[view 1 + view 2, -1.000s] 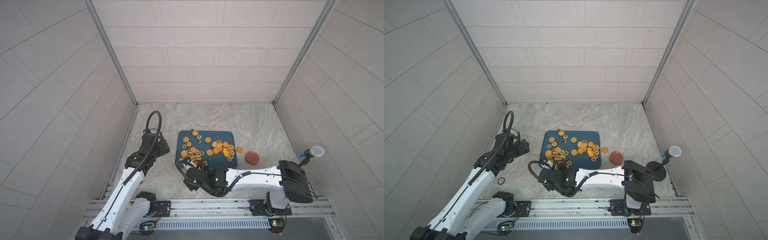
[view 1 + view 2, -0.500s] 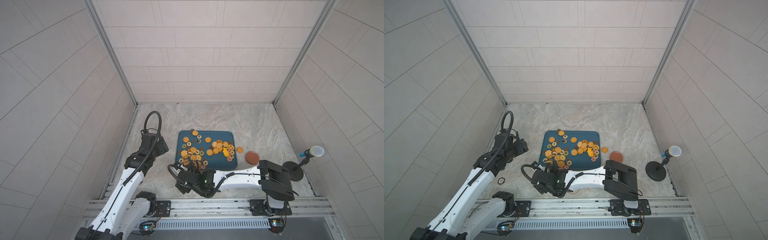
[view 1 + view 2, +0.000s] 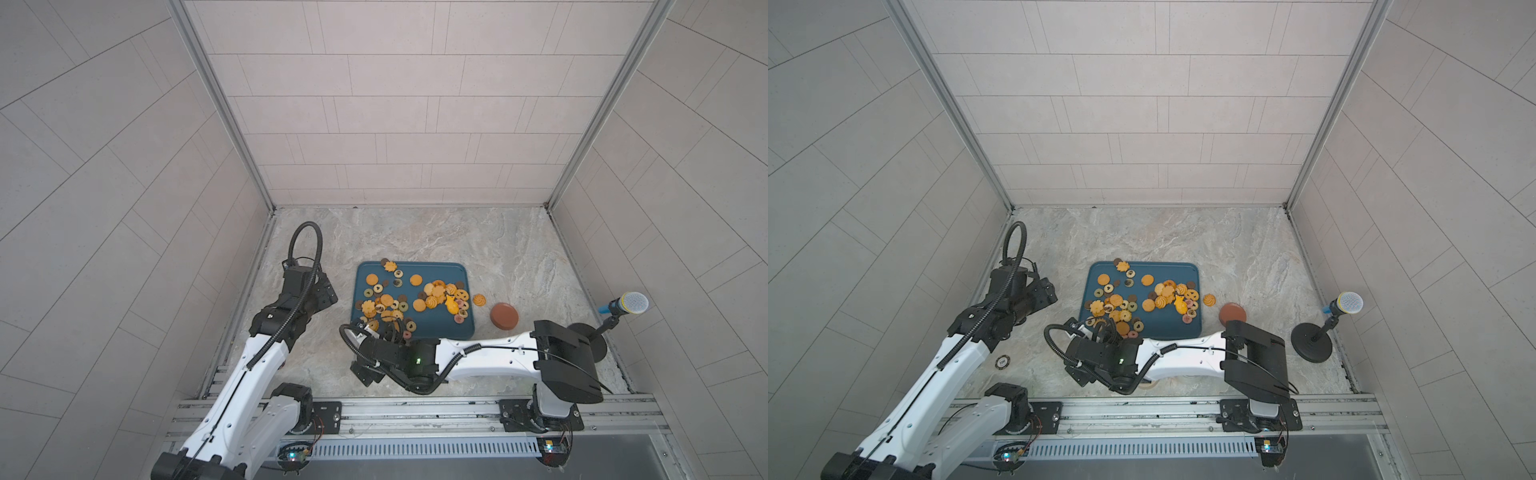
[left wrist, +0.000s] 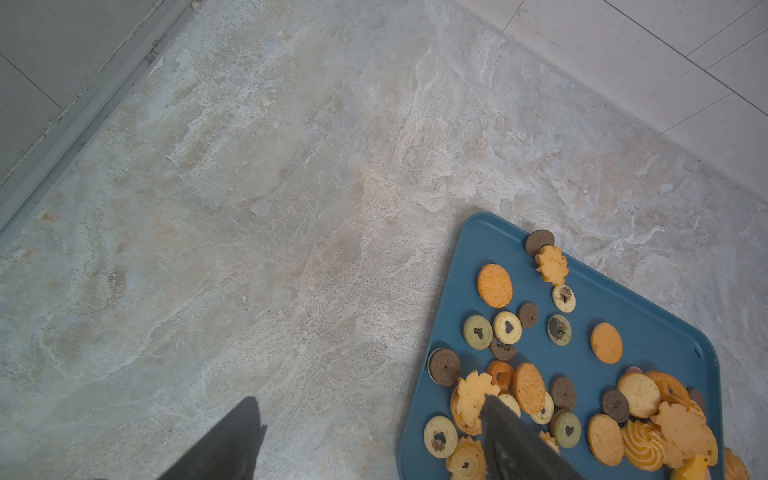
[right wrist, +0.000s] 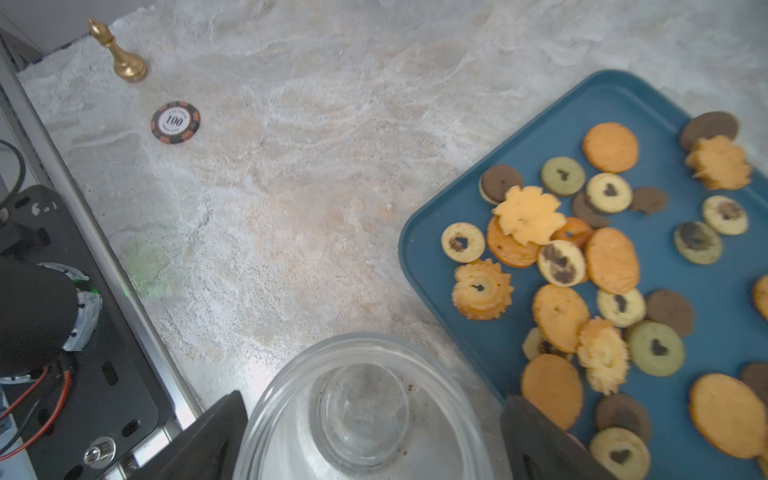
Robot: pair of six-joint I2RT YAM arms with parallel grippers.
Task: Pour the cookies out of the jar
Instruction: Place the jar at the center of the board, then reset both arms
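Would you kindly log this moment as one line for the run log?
right tool: shut on jar | jar: empty | cookies: spread on tray, one off it | left tool: open, empty

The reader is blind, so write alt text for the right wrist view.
An empty-looking clear glass jar sits clamped in the right gripper, beside a blue tray strewn with cookies. A poker chip and a gold chess piece rest apart on the marble table.
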